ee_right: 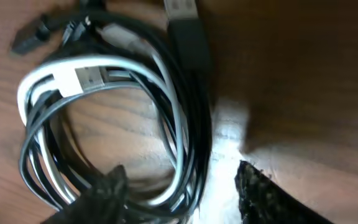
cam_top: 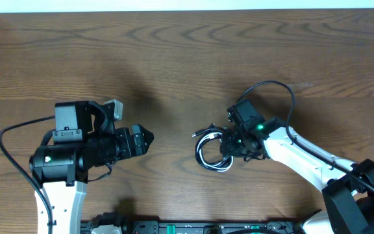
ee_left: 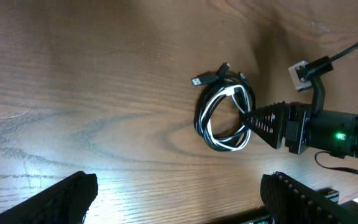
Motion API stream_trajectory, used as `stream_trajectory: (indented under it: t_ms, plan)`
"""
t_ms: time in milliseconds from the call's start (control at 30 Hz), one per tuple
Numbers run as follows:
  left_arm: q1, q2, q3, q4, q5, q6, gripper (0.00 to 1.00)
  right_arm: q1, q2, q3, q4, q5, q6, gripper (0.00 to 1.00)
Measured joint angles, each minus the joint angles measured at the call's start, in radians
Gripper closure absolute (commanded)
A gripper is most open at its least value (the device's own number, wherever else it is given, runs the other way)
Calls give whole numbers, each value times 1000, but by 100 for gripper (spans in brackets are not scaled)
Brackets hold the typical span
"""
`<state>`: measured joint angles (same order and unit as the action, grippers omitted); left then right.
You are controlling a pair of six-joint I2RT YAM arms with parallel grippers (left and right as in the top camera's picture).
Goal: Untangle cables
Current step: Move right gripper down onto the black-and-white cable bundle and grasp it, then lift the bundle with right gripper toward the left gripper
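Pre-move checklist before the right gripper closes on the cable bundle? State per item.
1. Right gripper open: ok, fingers apart.
2. Cables inside the right gripper's gap: ok, one side of the coil lies between the fingers in the right wrist view.
3. Black and white strands separated: not ok, they are looped together in one coil.
4. Left gripper open and clear of the bundle: ok, it sits well apart from it.
5. Plug ends free: cannot tell; they stick out of the coil, but their routing is hidden.
6. Closing would catch a single strand: not ok, several strands lie in the gap.
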<state>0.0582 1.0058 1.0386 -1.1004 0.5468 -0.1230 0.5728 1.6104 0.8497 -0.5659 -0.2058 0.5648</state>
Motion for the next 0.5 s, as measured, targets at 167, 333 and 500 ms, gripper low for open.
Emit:
stream_trajectory:
  t_ms: [167,333,500]
  plan:
    - [0,0,0,1,0,-8,11,0,5,-2,71,57,-24,62]
    - [0,0,0,0,0,-9,10,0,25,-2,84,84,-32,59]
    - [0,0,0,-1,0,-11,10,0,74,7,93,93,-39,83]
